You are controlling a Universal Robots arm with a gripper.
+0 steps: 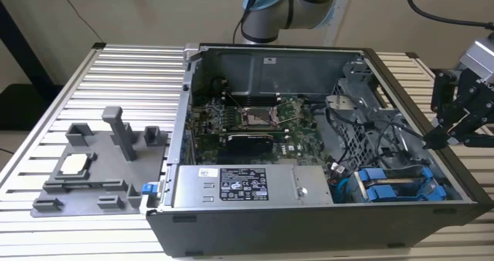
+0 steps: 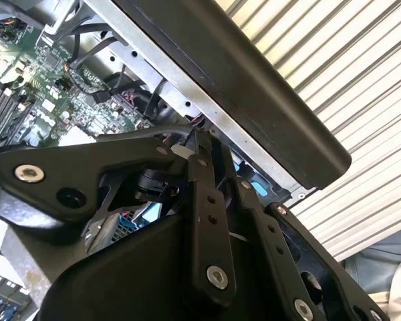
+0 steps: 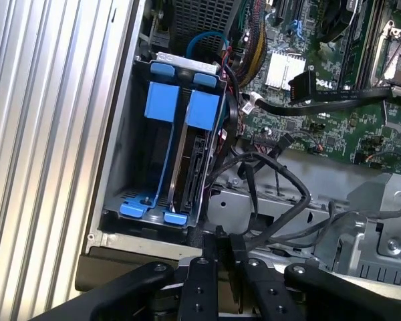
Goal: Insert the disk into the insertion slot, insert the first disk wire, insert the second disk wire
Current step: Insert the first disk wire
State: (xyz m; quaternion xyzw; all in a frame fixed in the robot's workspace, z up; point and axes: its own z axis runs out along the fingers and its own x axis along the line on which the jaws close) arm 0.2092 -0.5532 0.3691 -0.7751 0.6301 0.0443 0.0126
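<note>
Two blue frames [image 3: 162,101] are sitting side by side in the corner bay [image 3: 123,167] of the case [image 1: 309,229], the disk [image 3: 195,150] slotted on edge, long axis pointing at the clenched claw [image 3: 224,239] hovering just beside over the case wall.

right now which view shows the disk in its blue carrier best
The first wrist view: the disk stands in the bay, blue carrier and dark edge plain. The exterior view shows its blue tabs from farther off; the second wrist view catches a blue sliver.
</note>
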